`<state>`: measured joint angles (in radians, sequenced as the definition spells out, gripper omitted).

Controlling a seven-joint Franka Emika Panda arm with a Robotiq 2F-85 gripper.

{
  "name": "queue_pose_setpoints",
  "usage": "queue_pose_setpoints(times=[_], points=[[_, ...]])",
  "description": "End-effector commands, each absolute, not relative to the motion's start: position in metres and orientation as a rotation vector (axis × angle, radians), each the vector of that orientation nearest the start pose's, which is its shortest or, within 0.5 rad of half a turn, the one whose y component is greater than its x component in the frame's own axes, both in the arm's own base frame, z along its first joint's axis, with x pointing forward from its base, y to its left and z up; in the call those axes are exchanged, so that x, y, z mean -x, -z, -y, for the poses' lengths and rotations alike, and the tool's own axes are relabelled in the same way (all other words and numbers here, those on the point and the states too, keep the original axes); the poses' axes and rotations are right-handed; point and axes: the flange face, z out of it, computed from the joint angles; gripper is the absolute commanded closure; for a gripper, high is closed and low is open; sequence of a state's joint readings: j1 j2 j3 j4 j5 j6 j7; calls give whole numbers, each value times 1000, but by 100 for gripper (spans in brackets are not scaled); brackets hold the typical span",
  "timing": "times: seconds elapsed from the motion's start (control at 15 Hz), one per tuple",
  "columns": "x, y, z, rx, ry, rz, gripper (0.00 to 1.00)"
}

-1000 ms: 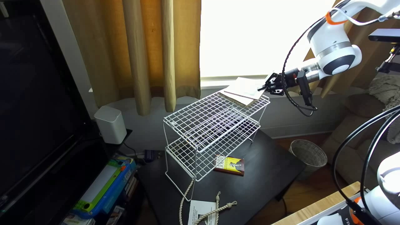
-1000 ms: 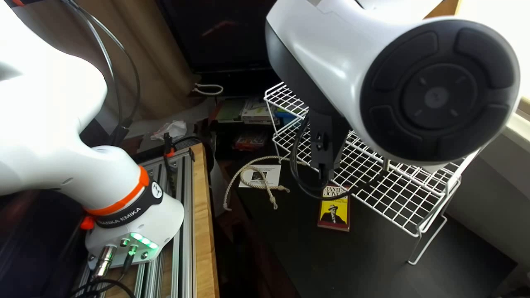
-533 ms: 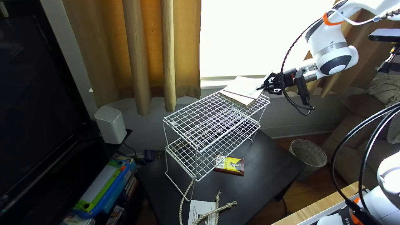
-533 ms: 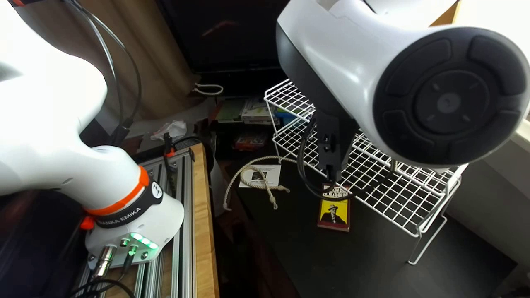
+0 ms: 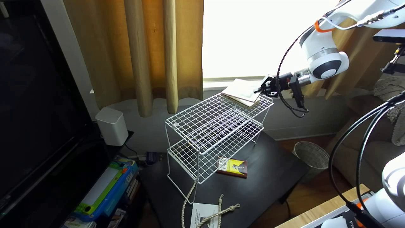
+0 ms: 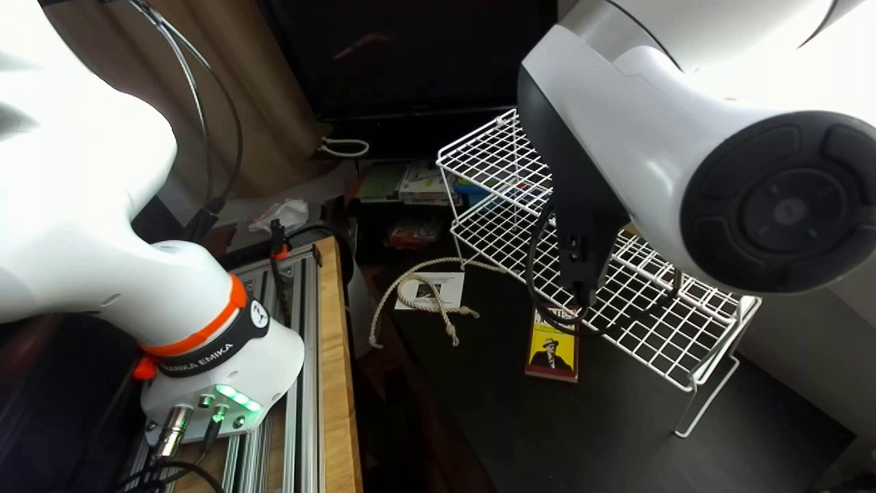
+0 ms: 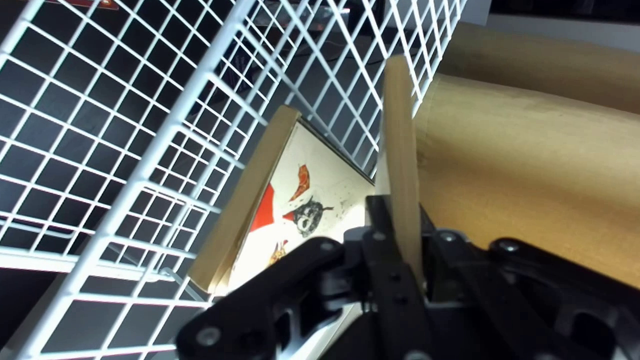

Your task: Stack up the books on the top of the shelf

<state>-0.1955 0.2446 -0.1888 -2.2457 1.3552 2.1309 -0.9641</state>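
Pincer [image 7: 401, 213] clamped on one pale book [image 5: 241, 90]; one other book [image 7: 310, 197] beneath, atop single two-tier shelf [image 5: 236, 129].

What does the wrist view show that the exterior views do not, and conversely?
Only in the wrist view: a red-and-black drawing on the lower pale rectangular book.
Only in the exterior views: the beige twisted rope and the white robot arm.
Shared by all: the white wire-grid shelf. Shared with an exterior view: the black two-fingered gripper.
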Motion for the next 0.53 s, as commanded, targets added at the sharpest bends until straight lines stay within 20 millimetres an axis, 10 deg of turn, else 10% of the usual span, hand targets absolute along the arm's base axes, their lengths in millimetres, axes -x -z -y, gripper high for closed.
queue_pose_setpoints(times=[0.0, 0.47], points=[[-515, -242, 157, 2161, 442, -450, 97], [-516, -230, 161, 2195, 431, -513, 97]])
